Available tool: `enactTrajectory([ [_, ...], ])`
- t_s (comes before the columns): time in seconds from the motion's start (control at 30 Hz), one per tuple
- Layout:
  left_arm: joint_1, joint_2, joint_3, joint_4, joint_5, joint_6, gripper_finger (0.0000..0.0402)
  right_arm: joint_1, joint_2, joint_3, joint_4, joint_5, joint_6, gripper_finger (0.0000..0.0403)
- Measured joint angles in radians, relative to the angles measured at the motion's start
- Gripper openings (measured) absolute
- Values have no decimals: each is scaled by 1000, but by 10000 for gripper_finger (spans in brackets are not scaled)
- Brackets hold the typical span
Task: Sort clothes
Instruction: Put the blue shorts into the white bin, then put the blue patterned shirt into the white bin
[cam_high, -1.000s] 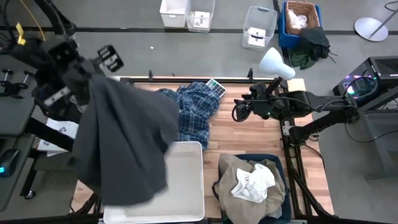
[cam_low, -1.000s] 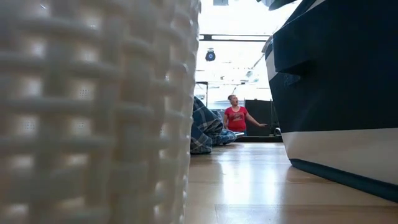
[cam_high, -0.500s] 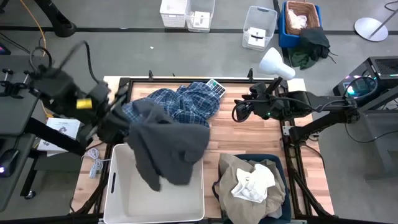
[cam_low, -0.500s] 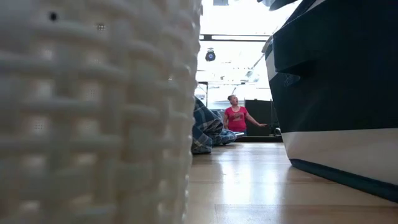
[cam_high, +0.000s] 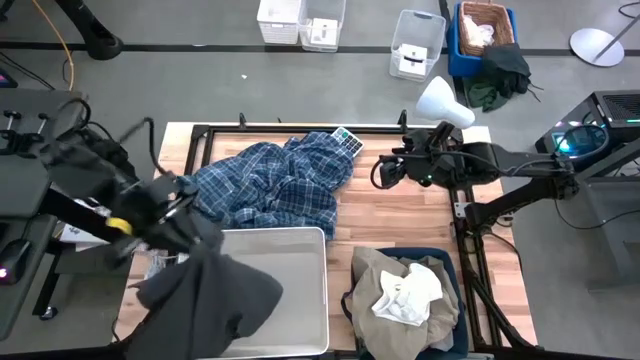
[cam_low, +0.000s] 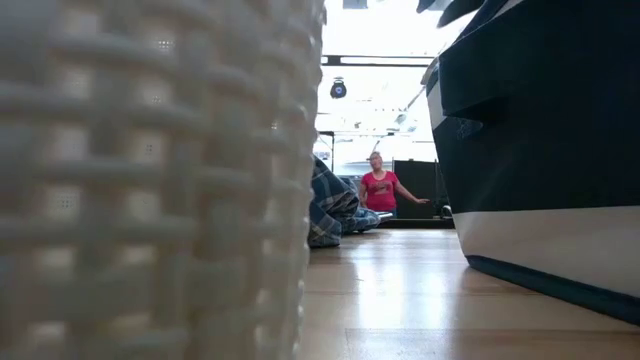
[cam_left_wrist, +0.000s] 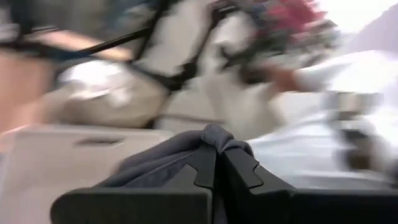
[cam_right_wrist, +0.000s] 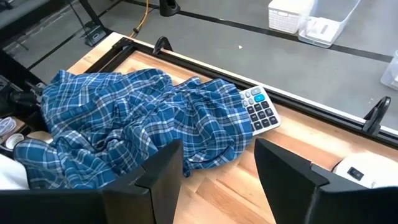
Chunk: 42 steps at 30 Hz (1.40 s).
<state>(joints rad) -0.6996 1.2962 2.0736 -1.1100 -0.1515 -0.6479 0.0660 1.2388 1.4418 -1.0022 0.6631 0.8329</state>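
My left gripper (cam_high: 183, 232) is shut on the dark grey garment (cam_high: 212, 295) over the left part of the white basket (cam_high: 290, 290). The blue-and-white plaid shirt (cam_high: 272, 185) lies crumpled on the table's far middle and also shows in the right wrist view (cam_right_wrist: 130, 121). The beige khaki garment (cam_high: 375, 275) and the white garment (cam_high: 408, 293) lie in the navy basket (cam_high: 452, 262) at the near right. My right gripper (cam_high: 381, 175) is open and empty, level above the table's far right, its fingers (cam_right_wrist: 163, 165) pointing toward the plaid shirt. My left gripper pinches a bunched fold of the dark grey garment (cam_left_wrist: 215, 135) between its two shut fingers. The garment hangs below the gripper, and its lower part (cam_high: 235, 305) spreads over the white basket's near left corner and left rim.
A calculator (cam_high: 347, 140) lies at the table's far edge beside the plaid shirt. In the low view the white basket's woven wall (cam_low: 150, 180) and the navy basket (cam_low: 540, 150) stand close, with bare wood between them. A person in red stands in the room behind.
My left gripper has swung from high over the table's far left down toward the near edge, carrying the dark grey garment. The garment, first spread wide up high, has passed over the white basket and now hangs bunched over its near left corner.
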Motion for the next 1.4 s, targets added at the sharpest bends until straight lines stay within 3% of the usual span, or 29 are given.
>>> enactTrajectory([
  [0.13, 26, 39, 1, -176, -128, 10, 0, -3, 0, 0, 1, -10, -1, 195],
  [0.27, 87, 84, -1, -180, -119, 137, 0, -3, 0, 0, 1, -12, 0, 195],
  [0.37, 149, 116, 0, -156, -10, 229, 0, -3, 0, 0, 2, -13, 0, 195],
  [0.57, 267, 176, -1, -149, 279, 263, 0, -3, 0, 0, 3, -27, -3, 195],
  [0.73, 274, 190, -1, -148, 366, 151, 1, -3, 0, 0, -3, -44, -40, 195],
  [0.9, 253, 189, -1, -149, 369, 32, 24, -3, 0, 0, -3, -61, -48, 195],
  [1.13, 253, 188, 0, -155, 365, -24, 108, -3, 0, 0, -3, -77, -48, 195],
  [1.27, 323, 188, 1, -213, 277, 79, 154, -3, 0, 0, -3, -77, -48, 195],
  [1.4, 481, 202, 2, -357, 101, 269, 183, -3, 0, 0, -3, -95, -48, 195],
])
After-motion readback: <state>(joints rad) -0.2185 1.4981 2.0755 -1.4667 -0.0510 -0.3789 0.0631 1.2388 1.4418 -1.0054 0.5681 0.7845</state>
